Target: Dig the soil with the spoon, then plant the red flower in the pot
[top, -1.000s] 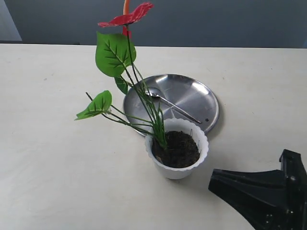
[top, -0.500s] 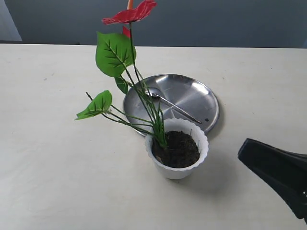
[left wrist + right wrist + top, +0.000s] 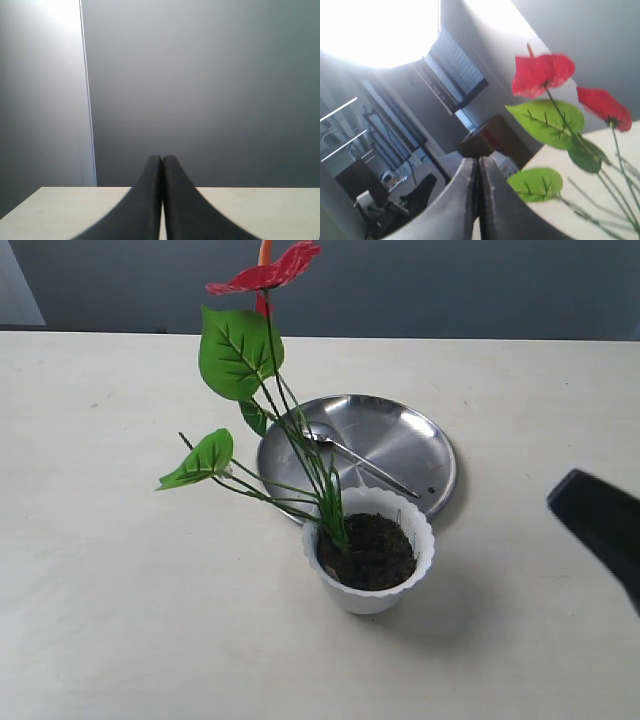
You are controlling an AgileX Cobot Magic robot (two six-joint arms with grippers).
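Note:
The red flower (image 3: 268, 276) stands planted in the white pot (image 3: 368, 592), its stems stuck into the dark soil (image 3: 372, 550) at the pot's left side. Its blooms and green leaves (image 3: 547, 122) also show in the right wrist view. The spoon (image 3: 358, 461) lies on the steel plate (image 3: 425, 445) behind the pot. My right gripper (image 3: 478, 162) is shut with nothing in it; part of that arm (image 3: 600, 525) shows at the right edge of the exterior view, apart from the pot. My left gripper (image 3: 162, 160) is shut and empty, facing a grey wall, out of the exterior view.
The pale table (image 3: 120, 620) stretches to the left and in front of the pot. A dark wall (image 3: 450, 285) runs behind the table's far edge.
My right arm has drawn back to the right and up, away from the pot. The flower, the pot and the spoon have stayed in place.

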